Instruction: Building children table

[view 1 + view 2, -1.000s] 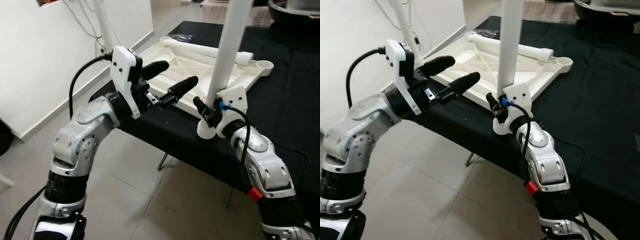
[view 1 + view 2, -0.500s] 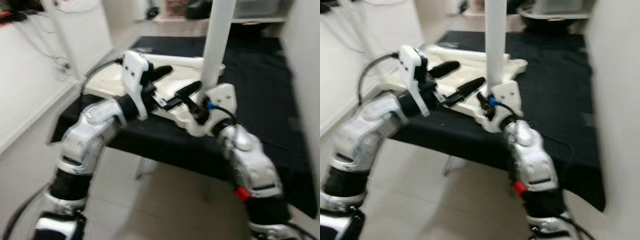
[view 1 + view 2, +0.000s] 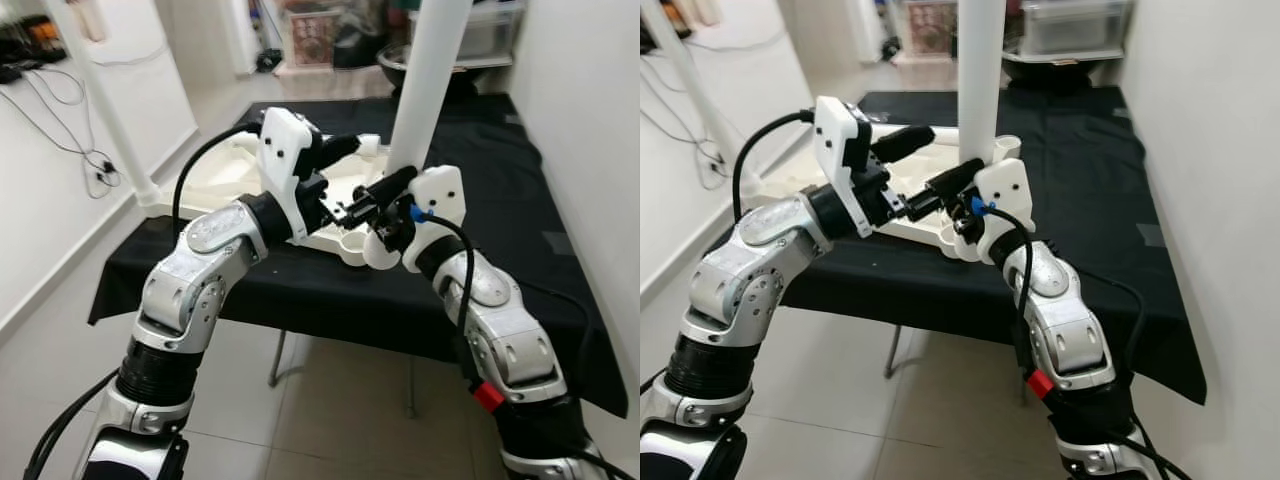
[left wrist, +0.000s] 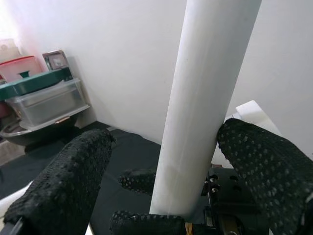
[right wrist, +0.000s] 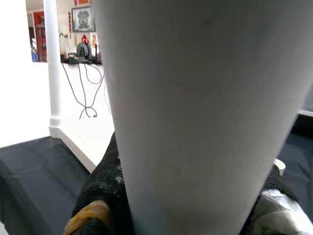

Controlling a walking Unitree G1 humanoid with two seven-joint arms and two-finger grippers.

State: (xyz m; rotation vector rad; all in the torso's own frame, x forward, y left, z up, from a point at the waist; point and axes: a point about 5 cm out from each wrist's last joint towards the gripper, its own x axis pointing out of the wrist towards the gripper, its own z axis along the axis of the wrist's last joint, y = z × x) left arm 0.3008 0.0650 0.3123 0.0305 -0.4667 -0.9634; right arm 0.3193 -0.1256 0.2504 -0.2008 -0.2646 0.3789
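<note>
A white tubular table leg (image 3: 425, 90) stands upright, and my right gripper (image 3: 388, 226) is shut on its lower end, just over the front corner of the upturned white table top (image 3: 225, 170). That top lies on a black-covered table (image 3: 520, 190). My left gripper (image 3: 380, 160) is open and reaches in from the left. In the left wrist view the table leg (image 4: 205, 98) stands between its two black fingers (image 4: 68, 181) and looks close against one of them. The right wrist view is taken up by the table leg (image 5: 195, 112) held between dark pads (image 5: 105, 186).
Another white table leg and loose cables (image 3: 60, 110) stand at the left by a white wall. Storage boxes (image 3: 485, 30) sit beyond the table's far end. A white wall (image 3: 590, 150) runs close along the right. Tiled floor (image 3: 330, 420) lies below the table's front edge.
The camera has swung, shifting the whole scene. My left gripper has closed in on the table leg, so the leg now stands between its open fingers. The right gripper still holds the leg.
</note>
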